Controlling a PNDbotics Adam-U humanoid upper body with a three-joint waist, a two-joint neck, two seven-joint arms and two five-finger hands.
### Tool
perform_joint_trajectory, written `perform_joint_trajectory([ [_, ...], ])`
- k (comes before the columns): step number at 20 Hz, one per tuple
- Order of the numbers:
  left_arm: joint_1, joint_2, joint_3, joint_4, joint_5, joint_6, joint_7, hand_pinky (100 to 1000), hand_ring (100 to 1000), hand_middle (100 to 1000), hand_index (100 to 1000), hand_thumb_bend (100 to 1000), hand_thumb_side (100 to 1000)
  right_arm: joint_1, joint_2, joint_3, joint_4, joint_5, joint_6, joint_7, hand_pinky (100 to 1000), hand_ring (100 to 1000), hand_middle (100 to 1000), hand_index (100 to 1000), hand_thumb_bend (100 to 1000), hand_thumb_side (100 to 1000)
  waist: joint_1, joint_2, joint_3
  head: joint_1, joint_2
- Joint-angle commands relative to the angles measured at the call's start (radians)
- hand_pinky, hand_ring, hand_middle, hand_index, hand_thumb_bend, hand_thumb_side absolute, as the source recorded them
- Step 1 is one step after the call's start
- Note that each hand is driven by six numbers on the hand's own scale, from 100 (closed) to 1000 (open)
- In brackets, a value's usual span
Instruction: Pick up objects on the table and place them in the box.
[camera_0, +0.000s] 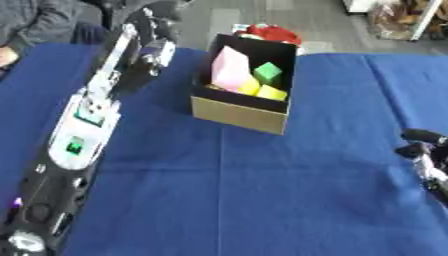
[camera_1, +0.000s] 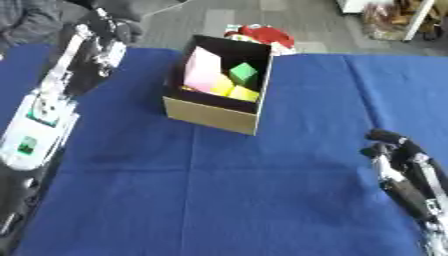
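Blue counter (camera_1: 219, 200) lies bare; blocks (camera_1: 229, 82) sit boxed (camera_1: 210, 116), far from the right hand (camera_1: 395, 150), idle with curled fingers.

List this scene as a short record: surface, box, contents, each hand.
surface: blue cloth on the table
box: open cardboard box, upright, far centre
contents: pink block, green cube, yellow pieces
behind box: red thing, unclear
left hand: raised at far left of box, fingers unclear
right hand: low at right edge, curled, holding nothing
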Motion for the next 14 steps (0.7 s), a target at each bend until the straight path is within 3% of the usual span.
perform_joint_trajectory([
  [1, 0.054, -0.027, 0.016, -0.070, 0.069, 0.035, -0.023, 717, 699, 708, 878, 100, 706, -0.019, 0.003, -0.010, -0.054, -0.030, 0.008, 0.009, 766, 672, 743, 805, 100, 470, 0.013, -0.028, 0.004, -0.001, 0.004],
  [7, 0.172, -0.093, -0.001, -0.106, 0.146, 0.082, -0.067, 703, 675, 683, 867, 100, 789, -0.016, 0.014, -0.008, -0.081, -0.059, 0.028, 0.016, 766, 672, 743, 805, 100, 470, 0.013, -0.021, 0.010, 0.002, 0.001],
  [14, 0.192, -0.103, -0.024, -0.097, 0.155, 0.108, -0.087, 697, 665, 677, 863, 100, 800, -0.016, 0.018, -0.001, -0.083, -0.065, 0.033, 0.024, 766, 672, 743, 805, 100, 470, 0.011, -0.021, 0.009, 0.006, 0.003],
])
